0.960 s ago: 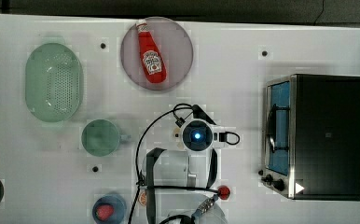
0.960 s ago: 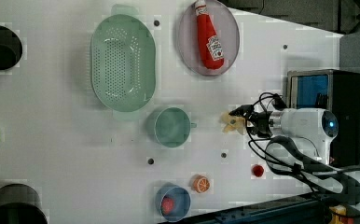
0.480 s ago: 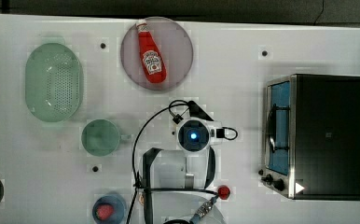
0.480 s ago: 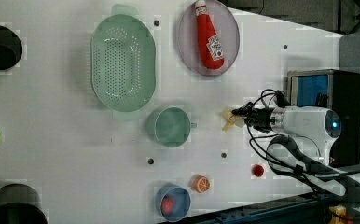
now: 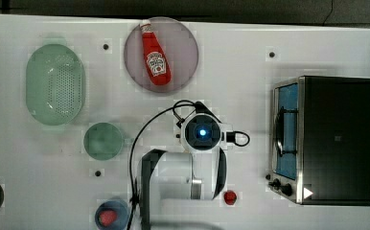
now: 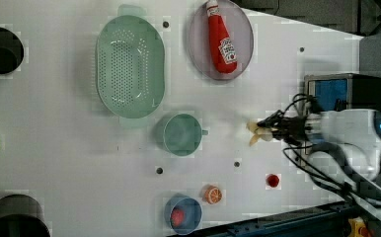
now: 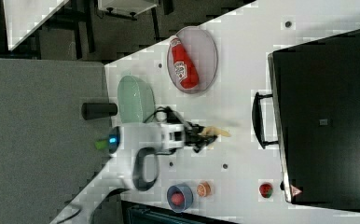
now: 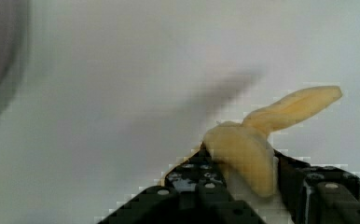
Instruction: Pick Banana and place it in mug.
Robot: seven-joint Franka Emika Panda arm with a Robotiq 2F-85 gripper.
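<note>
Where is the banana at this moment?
In the left view the banana is clamped in the end effector, to the right of the mug and left of the toaster oven.

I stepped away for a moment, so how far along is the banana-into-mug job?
Done: the gripper has closed on the banana. In hand: the banana is held to the left view's right of the mug. Left: carry it over the mug, which looks empty, and release.
</note>
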